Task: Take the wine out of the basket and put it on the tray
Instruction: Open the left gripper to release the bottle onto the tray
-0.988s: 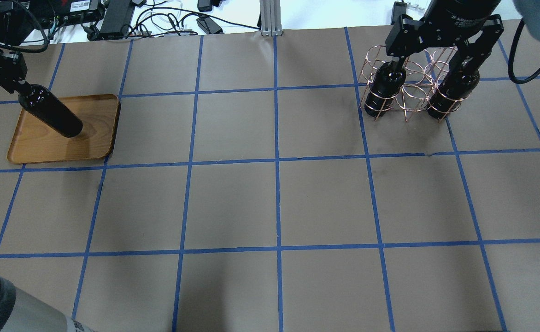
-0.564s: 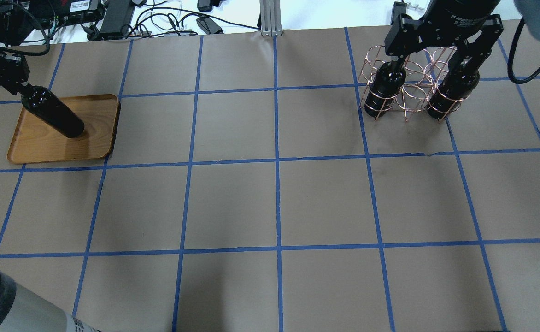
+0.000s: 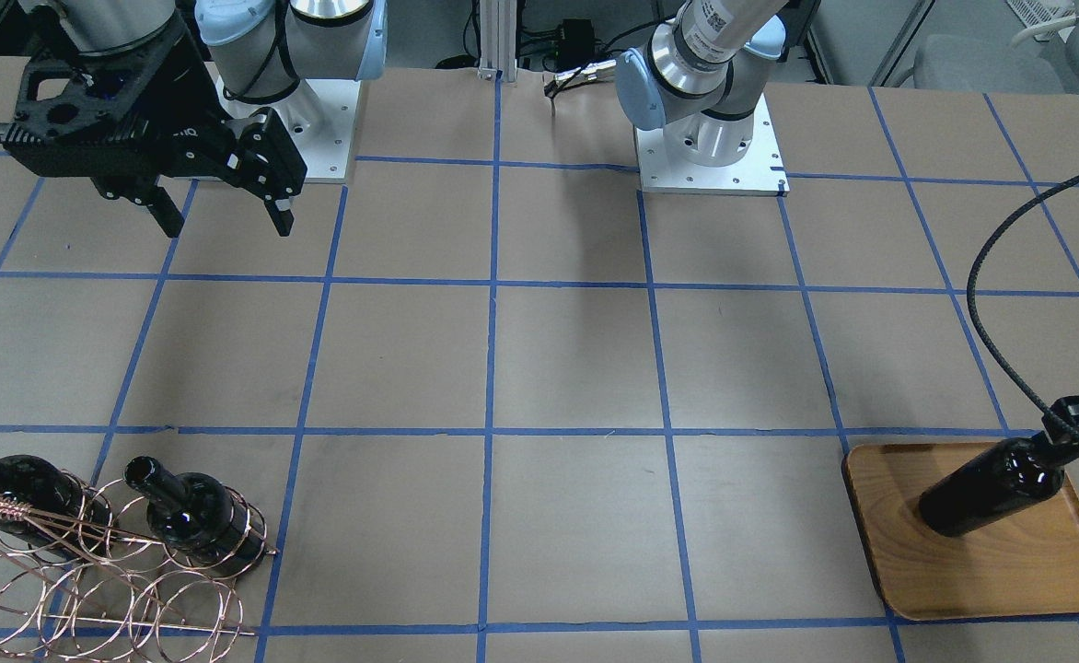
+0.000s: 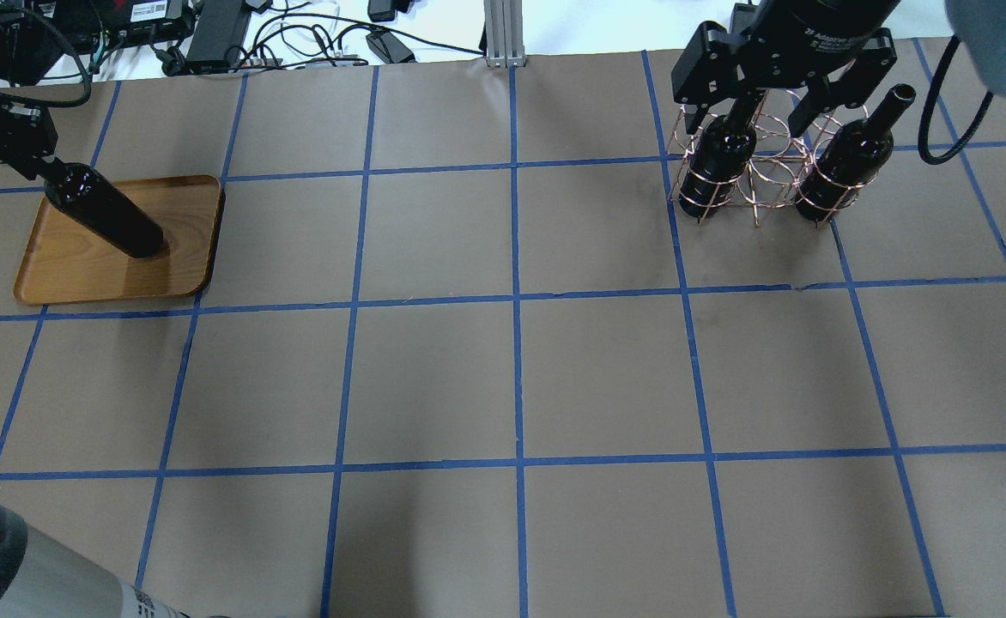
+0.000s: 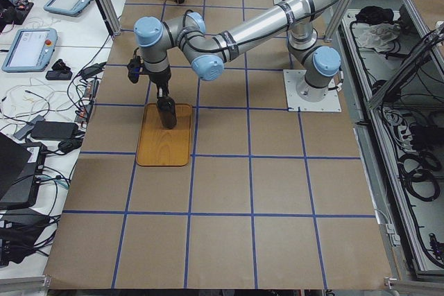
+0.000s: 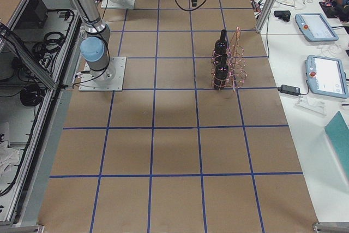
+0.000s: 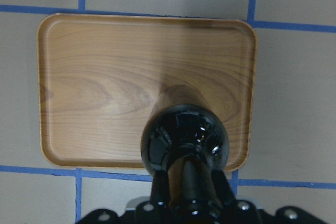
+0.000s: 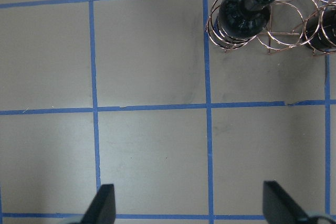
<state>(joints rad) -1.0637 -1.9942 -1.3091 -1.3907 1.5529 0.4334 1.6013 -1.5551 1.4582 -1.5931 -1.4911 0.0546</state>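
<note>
My left gripper (image 4: 46, 163) is shut on the neck of a near-black wine bottle (image 4: 110, 216). The bottle's base rests, upright, on the wooden tray (image 4: 74, 266) at the far left. The left wrist view shows the bottle (image 7: 184, 142) over the tray (image 7: 105, 77), near its edge. The copper wire basket (image 4: 756, 176) stands at the far right with two more bottles (image 4: 718, 163) (image 4: 846, 159) upright in its rings. My right gripper (image 4: 760, 107) is open and empty, high above the table. In the right wrist view the basket (image 8: 283, 24) lies ahead of it.
The table is brown paper with a grid of blue tape (image 4: 516, 300). Cables and electronics (image 4: 211, 30) lie past the far edge. My two arm bases (image 3: 710, 138) stand on the near side.
My right gripper has shifted left, uncovering the right-hand bottle's neck. My left gripper has nudged its bottle slightly right on the tray and still holds it.
</note>
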